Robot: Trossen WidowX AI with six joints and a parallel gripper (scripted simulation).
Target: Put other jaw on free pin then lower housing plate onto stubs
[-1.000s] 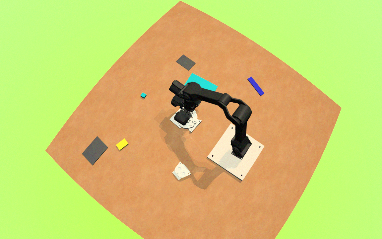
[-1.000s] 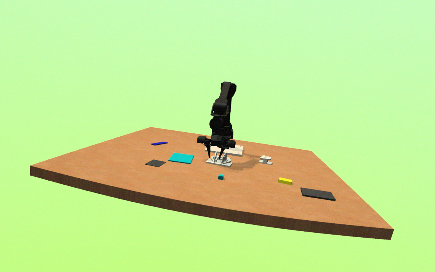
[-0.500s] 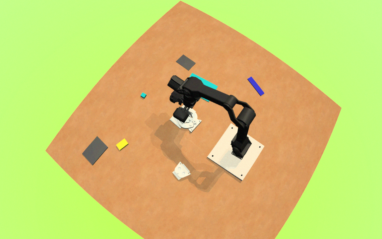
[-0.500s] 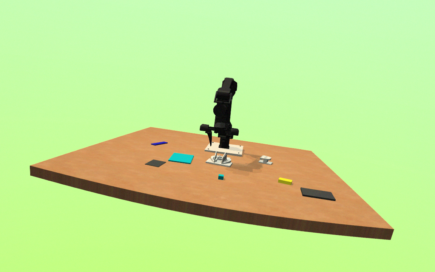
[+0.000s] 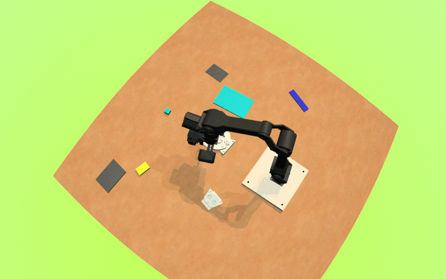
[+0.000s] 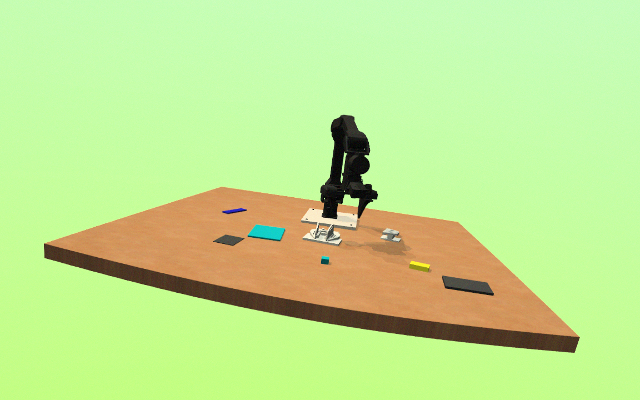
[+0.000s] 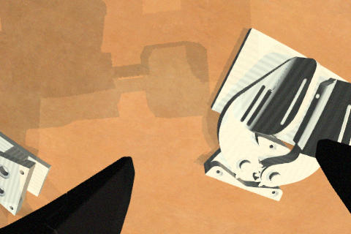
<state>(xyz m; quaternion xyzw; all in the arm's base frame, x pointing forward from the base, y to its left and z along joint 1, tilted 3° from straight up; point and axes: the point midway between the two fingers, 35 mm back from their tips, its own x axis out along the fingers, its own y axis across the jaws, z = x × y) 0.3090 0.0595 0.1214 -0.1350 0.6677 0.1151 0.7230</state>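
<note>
So the part with the gear teeth is pretty neat looking. It's an off-white assembly (image 5: 227,146) (image 6: 322,240) (image 7: 252,45) lying on the wooden table (image 5: 169,79) (image 6: 272,278) (image 7: 164,139), roughly under the arm's wrist in the top view. Two rounded pieces sit over its flat base, each with a tall upright fin that has a long slot cut in it. Big curved edges on both, and in the wrist view there's a round pin or hole showing near the inner end of each one. Tiny teeth come together between those circles, but it's too small to tell if they're properly meshed. Little screw-hole-looking dots sit at the corners of the narrow end.

The housing plate (image 5: 211,199) (image 6: 390,231) (image 7: 16,186) isn't on it. That one's well apart from the assembly, pale with two large round openings and small corner holes, and it's raised over another flat pale piece. Upper and lower bits are joined by a chunky middle in the exterior view.

Gripper's (image 5: 211,142) (image 6: 344,206) (image 7: 225,151) wide open, nothing in it. In the wrist view one black fingertip shows between the two white parts, the other overlaps the assembly's right side, can't tell if it's touching.
</note>
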